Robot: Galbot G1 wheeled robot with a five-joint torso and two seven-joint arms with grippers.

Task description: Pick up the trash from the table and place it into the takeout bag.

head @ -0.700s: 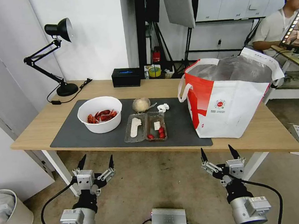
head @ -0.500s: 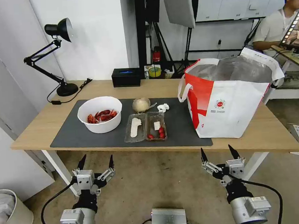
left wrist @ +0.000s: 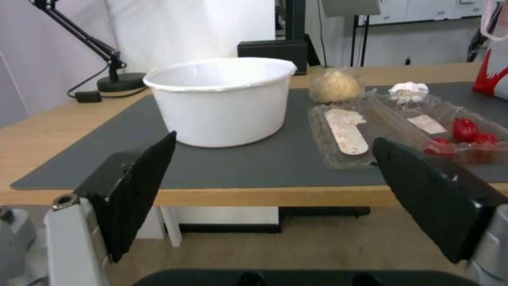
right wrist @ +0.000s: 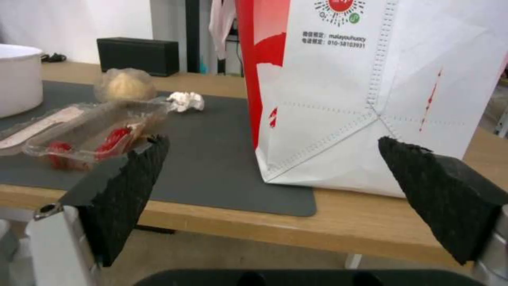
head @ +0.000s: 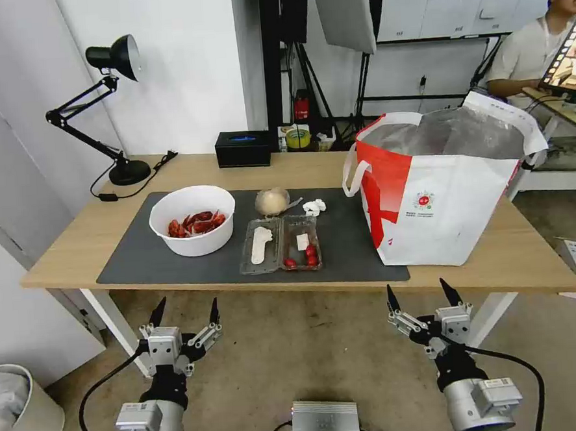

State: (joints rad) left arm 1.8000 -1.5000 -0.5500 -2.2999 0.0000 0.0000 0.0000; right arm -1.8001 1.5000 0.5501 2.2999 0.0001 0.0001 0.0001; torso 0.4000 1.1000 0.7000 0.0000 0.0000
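Two grippers low before the table, both short of its near edge, both with fingers spread wide and holding nothing. Takeout bag stands upright ahead of my right gripper, mouth open. White bowl of red shells sits on the grey mat straight ahead of my left gripper. Clamshell box lies open between the two grippers' lines. Beige cup and crumpled tissue lie just beyond it.
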